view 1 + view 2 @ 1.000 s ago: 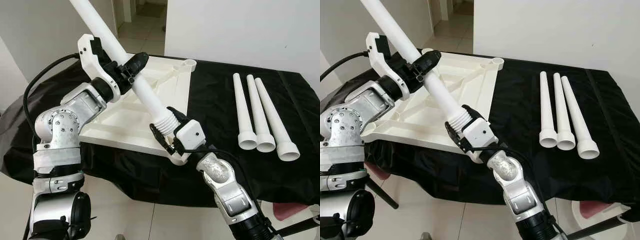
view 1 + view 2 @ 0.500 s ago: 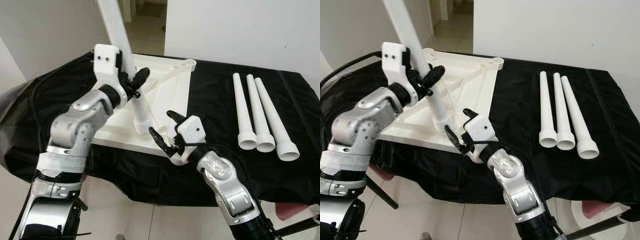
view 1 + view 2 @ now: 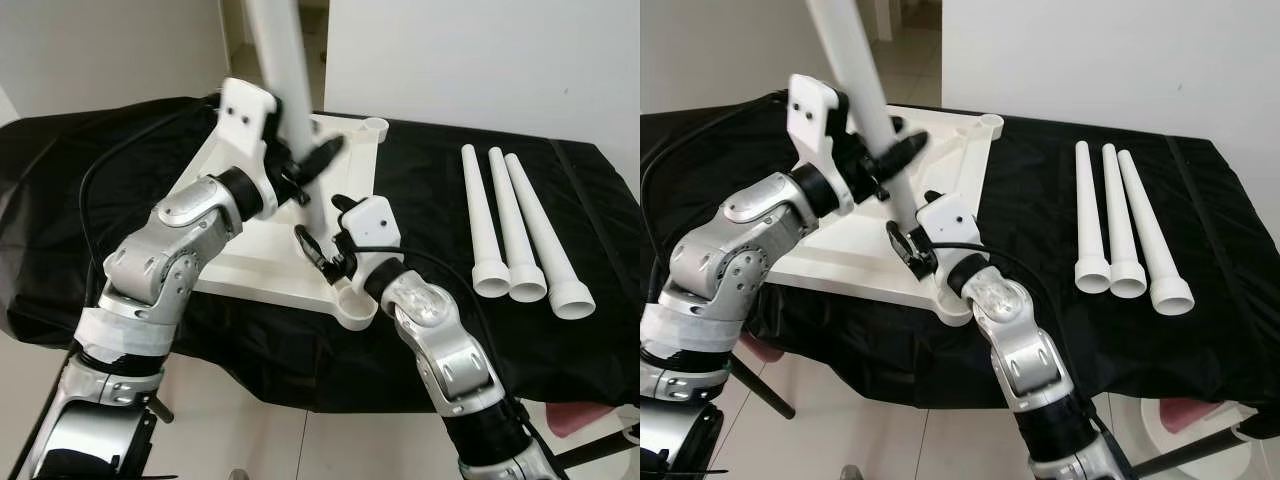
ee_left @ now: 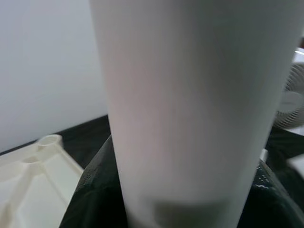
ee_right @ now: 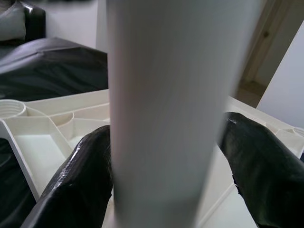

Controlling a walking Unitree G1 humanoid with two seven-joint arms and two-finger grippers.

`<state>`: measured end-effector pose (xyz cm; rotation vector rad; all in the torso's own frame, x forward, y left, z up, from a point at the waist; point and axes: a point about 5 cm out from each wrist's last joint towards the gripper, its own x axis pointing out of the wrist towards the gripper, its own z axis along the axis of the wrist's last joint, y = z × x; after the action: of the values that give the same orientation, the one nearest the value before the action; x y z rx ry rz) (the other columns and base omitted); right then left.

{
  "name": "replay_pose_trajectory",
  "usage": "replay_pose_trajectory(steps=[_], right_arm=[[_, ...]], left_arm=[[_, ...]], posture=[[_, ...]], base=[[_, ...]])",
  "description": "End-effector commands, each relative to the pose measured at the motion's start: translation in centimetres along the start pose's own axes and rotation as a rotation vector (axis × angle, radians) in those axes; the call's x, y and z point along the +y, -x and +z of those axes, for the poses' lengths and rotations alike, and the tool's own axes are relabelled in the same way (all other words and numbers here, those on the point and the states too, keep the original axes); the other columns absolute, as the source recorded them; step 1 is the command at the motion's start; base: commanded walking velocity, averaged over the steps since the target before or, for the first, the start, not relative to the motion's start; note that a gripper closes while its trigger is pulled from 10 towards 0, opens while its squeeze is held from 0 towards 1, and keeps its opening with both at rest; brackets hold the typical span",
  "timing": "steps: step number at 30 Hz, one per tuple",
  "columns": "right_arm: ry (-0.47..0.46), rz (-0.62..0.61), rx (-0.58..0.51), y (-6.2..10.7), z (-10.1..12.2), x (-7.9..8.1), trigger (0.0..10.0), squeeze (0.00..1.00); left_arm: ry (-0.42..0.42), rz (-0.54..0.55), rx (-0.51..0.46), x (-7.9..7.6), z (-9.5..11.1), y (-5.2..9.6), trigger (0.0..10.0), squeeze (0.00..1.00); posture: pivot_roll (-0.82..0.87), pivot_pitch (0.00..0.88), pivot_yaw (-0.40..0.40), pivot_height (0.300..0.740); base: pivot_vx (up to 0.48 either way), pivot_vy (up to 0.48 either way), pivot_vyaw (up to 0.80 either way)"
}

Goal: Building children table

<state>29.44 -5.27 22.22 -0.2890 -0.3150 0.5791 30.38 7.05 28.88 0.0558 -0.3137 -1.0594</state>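
You have the white table leg point(image 3: 283, 70) clamped in your left gripper point(image 3: 305, 165), fingers closed around its shaft, and it stands nearly upright, tilted a little; that attitude makes sense, because a leg has to meet its socket end-on to screw in. The tabletop point(image 3: 262, 262) lies upside down on the black cloth point(image 3: 430, 200), ribs and corner sockets facing up, which is why it can receive legs at all. Your right gripper point(image 3: 322, 242) sits low by the leg's bottom end, just above the near corner socket point(image 3: 352, 303); its fingers point(image 5: 80, 175) stand spread to either side of the shaft in the right wrist view, with a gap showing on one side, so I read them as open and guiding, not gripping; the head views hide the leg's threaded tip behind that gripper, so you cannot tell whether it has reached any socket. Three spare legs point(image 3: 512, 240) lie side by side on the cloth to your right, wide ends toward you, well apart from the tabletop, waiting their turn. In my judgement the leg sits short of the near corner socket.
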Motion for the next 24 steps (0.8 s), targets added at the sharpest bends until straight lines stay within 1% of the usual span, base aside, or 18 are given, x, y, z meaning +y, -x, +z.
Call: replay_pose_trajectory(steps=[1, 4, 8, 12, 14, 17, 18, 20, 21, 23, 24], right_arm=[[0.015, -0.007, 0.002, -0.3, 0.1, -0.1, 10.0, 0.0], [0.048, -0.002, 0.002, -0.9, 0.2, 0.1, 10.0, 0.0], [0.063, 0.0, -0.002, -1.3, 0.3, 0.3, 10.0, 0.0], [0.068, 0.01, -0.004, -1.5, 0.6, 0.6, 10.0, 0.0], [0.068, 0.016, -0.001, -1.4, 0.6, 0.8, 10.0, 0.0], [0.07, 0.015, 0.002, -1.3, 0.7, 0.8, 10.0, 0.0], [0.075, 0.007, -0.002, -1.3, 0.7, 0.9, 5.1, 0.0], [0.079, 0.0, -0.007, -1.2, 0.7, 0.9, 5.1, 0.0], [0.09, -0.003, -0.017, -1.2, 0.7, 0.9, 3.6, 0.0], [0.098, -0.005, -0.023, -1.3, 0.7, 0.9, 3.6, 0.0], [0.105, -0.009, -0.031, -1.3, 0.8, 0.9, 1.8, 0.0]], left_arm=[[-0.022, -0.028, -0.007, -0.4, 0.2, 0.0, 0.0, 0.0], [-0.009, -0.054, -0.008, -0.8, 0.2, -0.2, 0.0, 0.0], [-0.01, -0.068, -0.001, -1.1, 0.0, -0.4, 0.0, 0.0], [-0.04, -0.059, 0.003, -0.8, -0.2, -0.6, 0.0, 0.0], [-0.073, -0.041, 0.022, -0.6, -0.4, -0.7, 0.0, 0.0], [-0.08, -0.036, 0.029, -0.6, -0.6, -0.8, 0.0, 0.0], [-0.062, -0.051, 0.024, -0.8, -0.6, -0.8, 0.0, 0.0], [-0.045, -0.067, 0.02, -1.0, -0.6, -0.8, 0.0, 0.0], [-0.041, -0.075, 0.023, -1.1, -0.6, -0.7, 0.0, 0.0], [-0.039, -0.079, 0.026, -1.1, -0.6, -0.7, 0.0, 0.0], [-0.032, -0.089, 0.033, -1.2, -0.7, -0.6, 0.0, 0.0]], posture=[[-0.05, 0.048, 0.03, 0.74], [-0.05, 0.048, 0.03, 0.74], [-0.05, 0.048, 0.03, 0.74], [-0.05, 0.05, 0.028, 0.74], [-0.05, 0.05, 0.028, 0.74], [-0.05, 0.052, 0.028, 0.74], [-0.05, 0.053, 0.029, 0.74], [-0.05, 0.053, 0.029, 0.74], [-0.05, 0.053, 0.03, 0.74], [-0.05, 0.053, 0.03, 0.74], [-0.05, 0.053, 0.03, 0.74]], base=[[0.0, 0.0, 0.0], [0.0, 0.0, 0.0], [0.0, 0.0, 0.0], [0.0, 0.0, 0.0], [0.0, 0.0, 0.0], [0.0, 0.0, 0.0], [0.0, 0.0, 0.0], [0.0, 0.0, 0.0], [0.0, 0.0, 0.0], [0.0, 0.0, 0.0], [0.0, 0.0, 0.0]])
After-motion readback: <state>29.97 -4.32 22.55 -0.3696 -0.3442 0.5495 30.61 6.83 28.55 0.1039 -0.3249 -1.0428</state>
